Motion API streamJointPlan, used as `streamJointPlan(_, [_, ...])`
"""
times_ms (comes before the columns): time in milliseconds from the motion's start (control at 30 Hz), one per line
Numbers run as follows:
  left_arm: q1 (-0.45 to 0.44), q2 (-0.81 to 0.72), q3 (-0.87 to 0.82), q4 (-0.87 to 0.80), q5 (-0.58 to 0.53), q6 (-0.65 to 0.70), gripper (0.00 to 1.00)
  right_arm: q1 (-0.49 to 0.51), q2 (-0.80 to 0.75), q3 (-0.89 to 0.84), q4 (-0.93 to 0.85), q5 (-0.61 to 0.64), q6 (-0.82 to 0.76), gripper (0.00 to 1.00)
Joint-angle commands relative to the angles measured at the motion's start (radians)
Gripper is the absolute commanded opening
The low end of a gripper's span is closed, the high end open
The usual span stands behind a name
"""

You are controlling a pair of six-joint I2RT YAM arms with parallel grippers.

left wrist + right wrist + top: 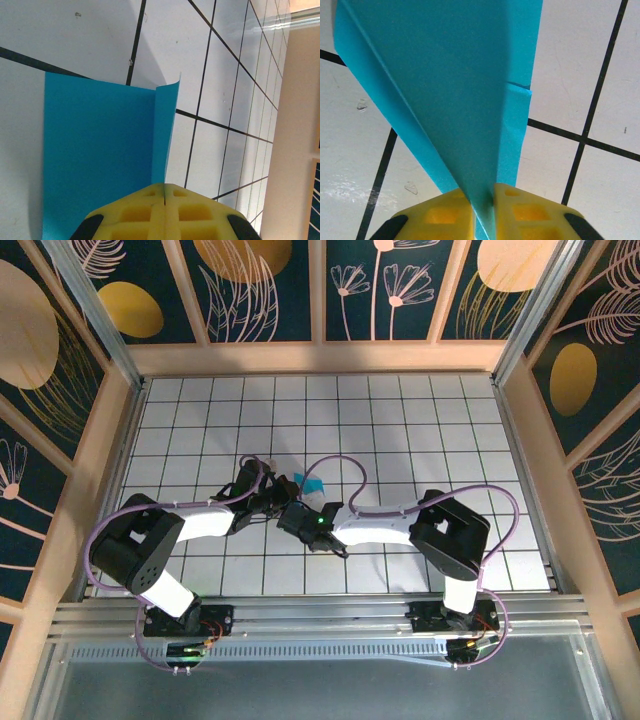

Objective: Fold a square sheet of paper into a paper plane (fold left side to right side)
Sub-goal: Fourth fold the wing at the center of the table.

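Observation:
The turquoise sheet of paper (pixel 312 483) sits folded near the middle of the tiled table, where both grippers meet. In the left wrist view it is a blue panel (pixel 95 150) with a narrow raised flap along its right edge. That flap runs down into the closed seam of my left gripper (pixel 165 186), which is shut on it. In the right wrist view the paper (pixel 450 85) narrows to a creased point between the yellow fingers of my right gripper (pixel 487 195). From above, the left gripper (pixel 272 498) and right gripper (pixel 296 504) are almost touching.
The white tiled table (pixel 400 420) has black grid lines and is fenced by wooden walls (pixel 118 440) on the left, back and right. Purple cables (pixel 340 475) loop over the arms near the paper. An aluminium rail (pixel 320 615) runs along the near edge.

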Motion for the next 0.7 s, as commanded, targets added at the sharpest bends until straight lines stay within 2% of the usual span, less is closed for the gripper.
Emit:
streamJointPlan(0, [-0.006,-0.011,0.017,-0.036,-0.009,-0.006,0.05,0.01,0.018,0.026,-0.038,0.035,0.006,0.12])
streamJointPlan(133, [-0.001,-0.042,0.021,-0.058,-0.014,0.011,0.23,0.011,0.022,0.018,-0.038,0.026,-0.009,0.04])
streamJointPlan(200, [0.014,-0.064,0.022,-0.079,-0.01,0.027,0.28,0.013,0.022,0.014,-0.039,0.024,-0.018,0.01])
streamJointPlan(333, [0.072,-0.134,0.017,-0.138,0.001,0.072,0.4,0.012,0.023,0.009,-0.04,0.023,-0.039,0.0])
streamJointPlan(467, [0.149,-0.216,0.003,-0.211,0.023,0.12,0.49,0.01,0.021,0.014,-0.049,0.028,-0.057,0.0])
streamJointPlan(667, [0.307,-0.342,-0.06,-0.25,0.106,0.142,0.53,-0.003,0.013,0.005,-0.042,0.003,-0.083,0.0])
